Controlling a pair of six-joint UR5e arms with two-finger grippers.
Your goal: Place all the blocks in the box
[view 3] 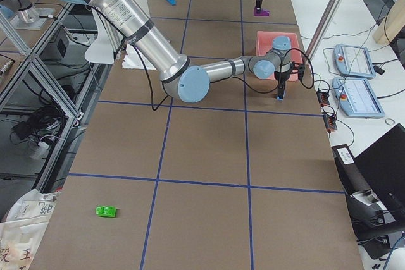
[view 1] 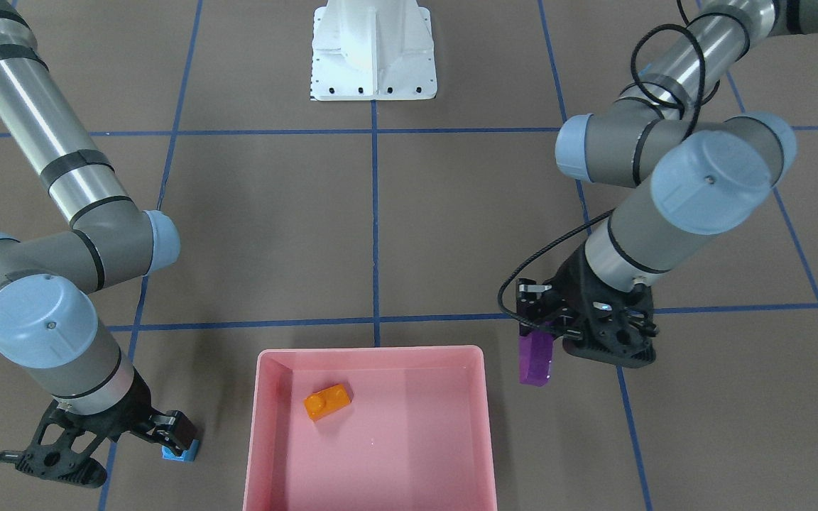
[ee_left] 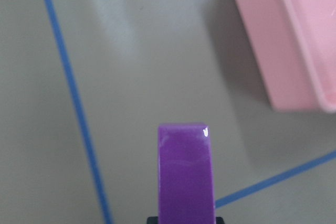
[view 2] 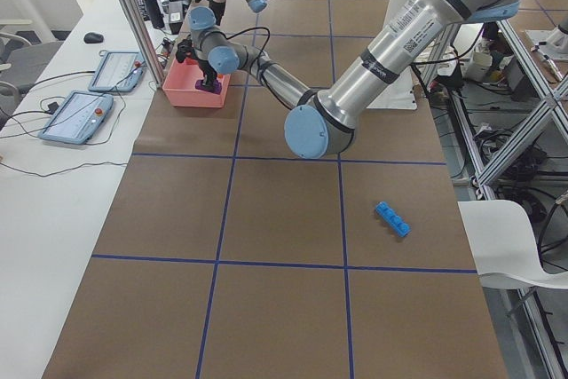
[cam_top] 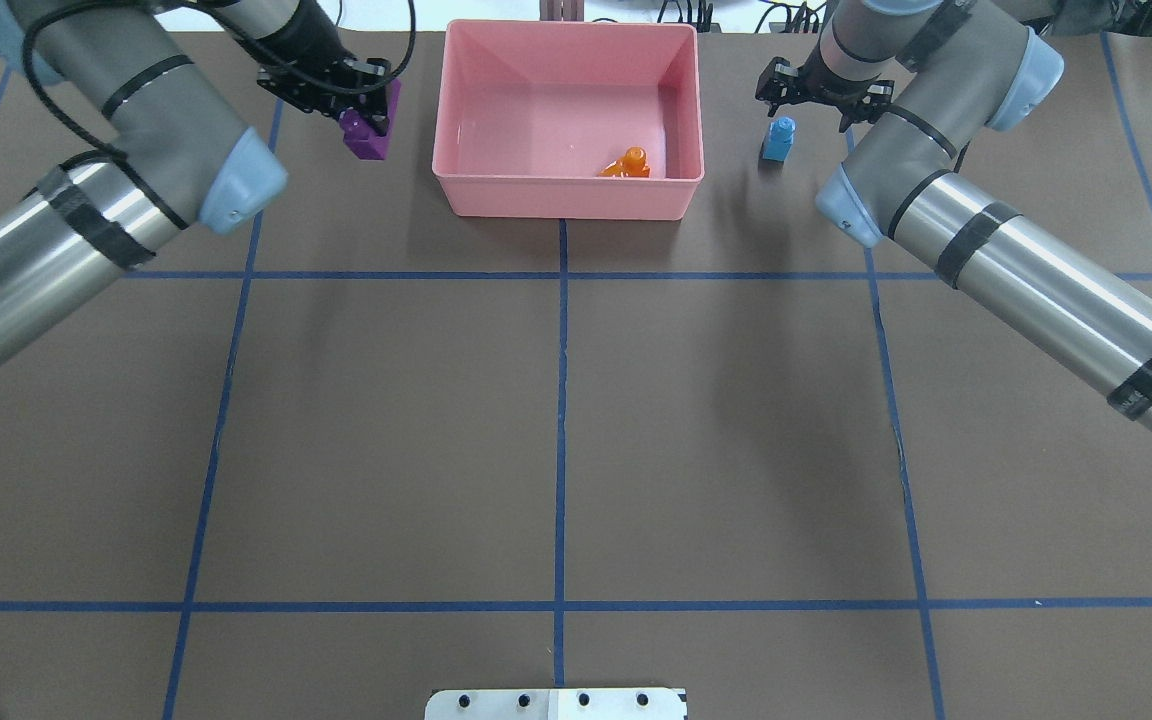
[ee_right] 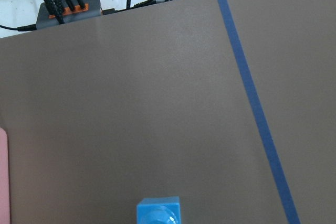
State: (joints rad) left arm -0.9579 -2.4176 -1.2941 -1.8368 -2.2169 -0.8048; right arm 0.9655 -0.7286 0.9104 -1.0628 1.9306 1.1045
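The pink box [cam_top: 568, 195] stands at the table's far edge with the orange sloped brick [cam_top: 628, 163] lying inside it. My left gripper [cam_top: 368, 118] is shut on the long purple brick [view 1: 535, 358], which hangs well above the table beside the box's left wall; the left wrist view shows the brick [ee_left: 186, 174]. My right gripper [view 1: 178, 434] is low beside the box's other wall, open and empty near the tiny blue brick [cam_top: 778, 140], which is at table level. The long blue brick [view 2: 391, 219] and the green brick [view 3: 105, 210] lie far off at opposite table ends.
The white robot base plate [view 1: 373, 53] sits on the robot's side of the table. Tablets [view 2: 75, 117] lie on a side bench beyond the box. Cables and connector boxes [ee_right: 68, 3] line the table edge past the tiny blue brick.
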